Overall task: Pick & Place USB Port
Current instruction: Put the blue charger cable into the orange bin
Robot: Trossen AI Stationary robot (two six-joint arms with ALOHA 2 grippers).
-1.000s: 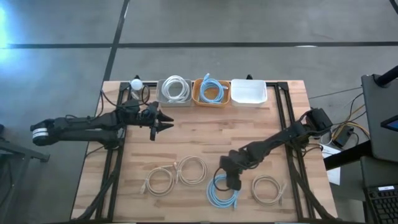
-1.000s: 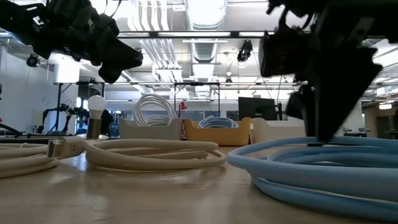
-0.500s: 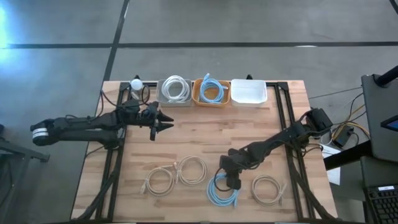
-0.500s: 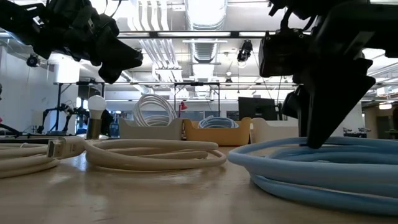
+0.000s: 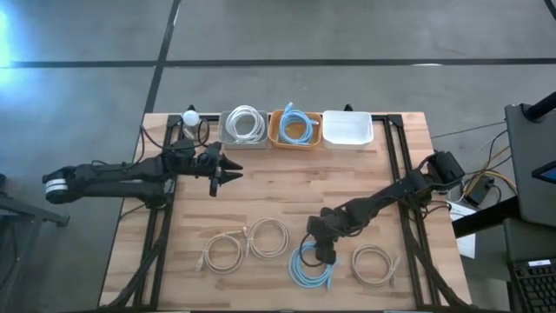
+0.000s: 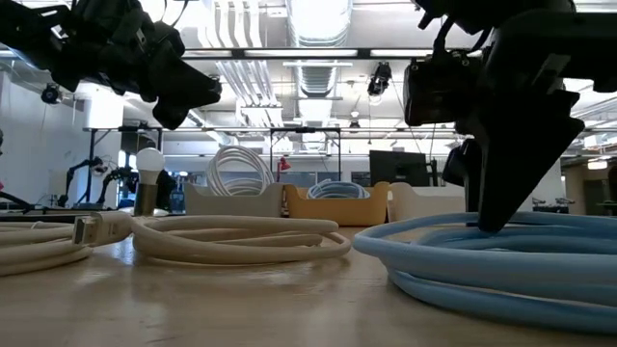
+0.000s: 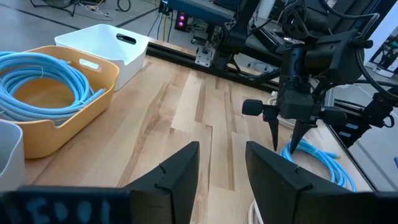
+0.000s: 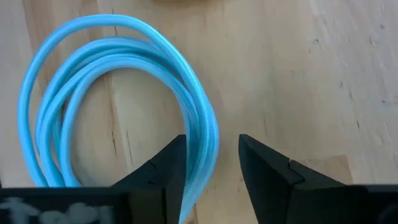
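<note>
Right hand (image 5: 322, 255) points down, fingers parted astride the blue cable coil (image 8: 124, 118) on the wood tabletop (image 5: 287, 191) — contact unclear, not clamped. Left hand (image 5: 228, 170) hovers open, well apart, near the bins (image 5: 295, 129). Workshop room behind — lit ceiling.

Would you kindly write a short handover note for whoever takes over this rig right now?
Right claw: open, down over the loose blue cable coil at the table's near edge, its fingers either side of a strand, nothing lifted.
Left claw: open and empty, waiting in front of the bins.
Done: one white cable in the grey bin, one blue cable in the orange bin; the white bin is empty.
Left: this blue coil and three white coils on the table.
</note>
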